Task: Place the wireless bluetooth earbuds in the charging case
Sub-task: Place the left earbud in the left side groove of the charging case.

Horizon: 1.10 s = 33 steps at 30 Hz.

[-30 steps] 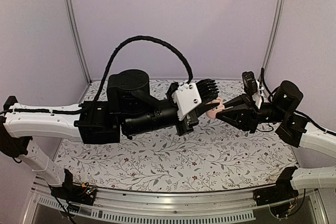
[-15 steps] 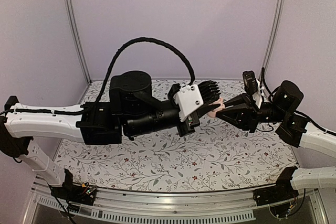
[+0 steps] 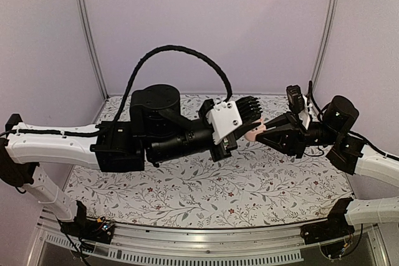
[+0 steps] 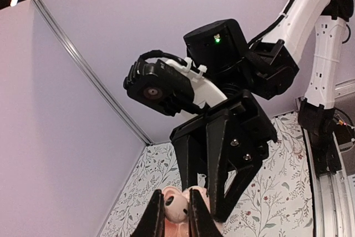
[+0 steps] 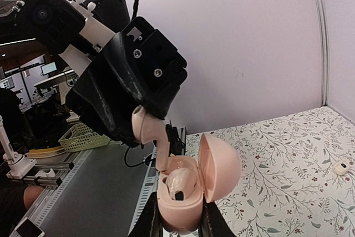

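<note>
Two grippers meet in the air above the floral-patterned table, right of centre. The left gripper reaches in from the left, its fingers clenched on a pale pink rounded plastic earbud. In the right wrist view this earbud's stem points down at the mouth of the pale pink pebble-shaped plastic charging case. The right gripper grasps the case's lower shell between closed fingers. The hinged lid stands open and upright on the right side. A second pink earbud already lies inside the case, beside a dark spot.
</note>
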### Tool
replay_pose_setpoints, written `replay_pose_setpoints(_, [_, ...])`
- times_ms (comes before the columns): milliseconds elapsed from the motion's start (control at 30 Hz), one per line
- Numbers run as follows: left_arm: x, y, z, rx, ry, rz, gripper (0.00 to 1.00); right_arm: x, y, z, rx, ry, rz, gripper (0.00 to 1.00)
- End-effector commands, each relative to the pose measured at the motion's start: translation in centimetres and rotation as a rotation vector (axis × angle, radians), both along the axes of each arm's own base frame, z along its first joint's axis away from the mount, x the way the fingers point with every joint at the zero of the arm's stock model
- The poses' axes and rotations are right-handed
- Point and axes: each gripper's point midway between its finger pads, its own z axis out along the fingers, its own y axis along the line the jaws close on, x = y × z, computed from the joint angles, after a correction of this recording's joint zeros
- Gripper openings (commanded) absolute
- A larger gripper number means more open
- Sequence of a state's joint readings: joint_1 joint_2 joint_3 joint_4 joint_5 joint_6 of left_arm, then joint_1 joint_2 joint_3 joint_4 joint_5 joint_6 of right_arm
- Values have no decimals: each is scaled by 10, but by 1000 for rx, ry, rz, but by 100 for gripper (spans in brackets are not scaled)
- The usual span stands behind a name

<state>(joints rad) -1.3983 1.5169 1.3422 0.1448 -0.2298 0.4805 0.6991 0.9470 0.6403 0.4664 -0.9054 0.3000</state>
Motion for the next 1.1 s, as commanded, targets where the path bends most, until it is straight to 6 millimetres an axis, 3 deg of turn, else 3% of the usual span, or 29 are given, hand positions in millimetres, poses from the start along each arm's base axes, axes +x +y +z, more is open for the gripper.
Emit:
replay_pose_setpoints(0, [-1,0,16,-35,-23,14,1,-5,-2,2,14,-16,26,0])
replay_pose_setpoints(667, [-4,-11,1,8,-17,-12,0,-2,-1,7,28,-14,18,0])
replay_pose_setpoints(1067, [-11,-3,4,2,6,-30,0,-2,-3,11,42,-23,3,0])
